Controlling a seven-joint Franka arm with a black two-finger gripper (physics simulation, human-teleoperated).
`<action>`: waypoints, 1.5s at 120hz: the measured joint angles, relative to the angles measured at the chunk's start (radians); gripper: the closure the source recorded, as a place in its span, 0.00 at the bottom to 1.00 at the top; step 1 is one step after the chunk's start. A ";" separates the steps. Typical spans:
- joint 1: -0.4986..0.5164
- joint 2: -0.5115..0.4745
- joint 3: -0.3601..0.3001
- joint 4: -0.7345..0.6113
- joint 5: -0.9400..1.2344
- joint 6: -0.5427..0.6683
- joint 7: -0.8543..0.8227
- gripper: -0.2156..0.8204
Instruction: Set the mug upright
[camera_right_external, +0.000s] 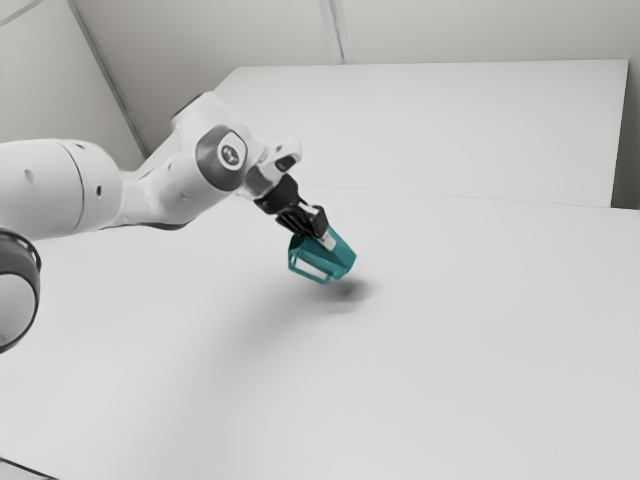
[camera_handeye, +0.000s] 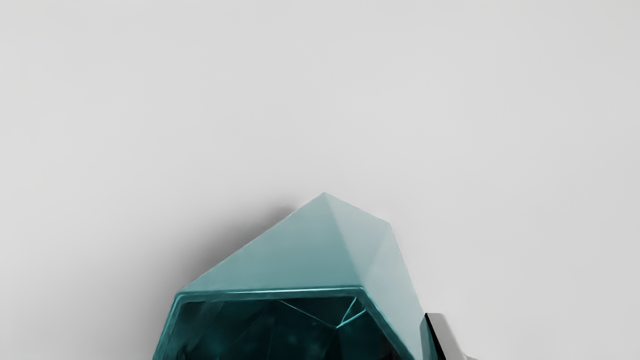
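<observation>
Black, two-fingered, my gripper (camera_right_external: 323, 237) holds the teal, faceted mug (camera_right_external: 343, 254) tilted just above the pale, smooth table (camera_right_external: 460, 330), over a soft shadow (camera_right_external: 349, 289). The handle is toward the exterior view's left. In the wrist view, one finger (camera_handeye: 444, 336) lies against the outer wall, beside the open mouth.

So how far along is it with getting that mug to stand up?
Partway, it seems. Done: the jaws are closed on the teal mug, which looks lifted, with a dark shadow on the table below. In hand: righting it; the mug is tilted, its open mouth facing up toward the wrist camera. Left: levelling it, standing it on its base, then letting go.
</observation>
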 joint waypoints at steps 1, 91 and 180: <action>0.000 -0.003 0.000 0.000 0.018 0.000 -0.003 0.96; 0.019 -0.168 0.001 -0.266 0.686 0.021 -0.148 0.96; 0.044 -0.173 0.001 -0.361 0.682 0.170 -0.185 0.71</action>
